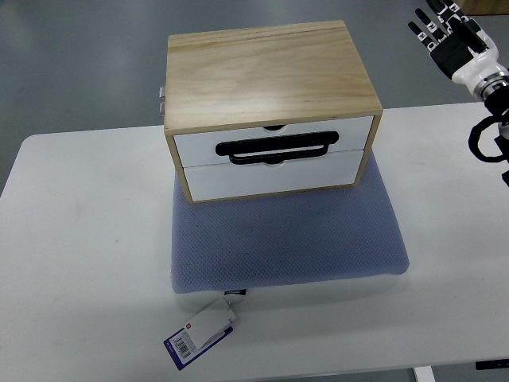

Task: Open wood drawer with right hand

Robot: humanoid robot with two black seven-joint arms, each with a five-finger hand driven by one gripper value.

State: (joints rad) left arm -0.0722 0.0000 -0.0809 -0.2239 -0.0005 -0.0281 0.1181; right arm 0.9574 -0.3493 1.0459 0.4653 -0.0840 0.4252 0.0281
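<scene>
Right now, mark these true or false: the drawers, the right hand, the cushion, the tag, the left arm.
1. Both drawers of the wooden box are shut. True.
2. The right hand grips the black handle. False: it hovers at the upper right, fingers spread, holding nothing.
3. The box sits on a blue-grey cushion. True.
4. A tag lies on the box's top. False: it lies on the table, by the cushion's near edge.
5. The left arm shows. False.

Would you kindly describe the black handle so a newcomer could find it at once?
On the white table a blue-grey cushion carries a wooden drawer box with two white drawer fronts. The black handle lies flat across the seam between them, a long rounded loop, the largest black part on the white fronts.
</scene>
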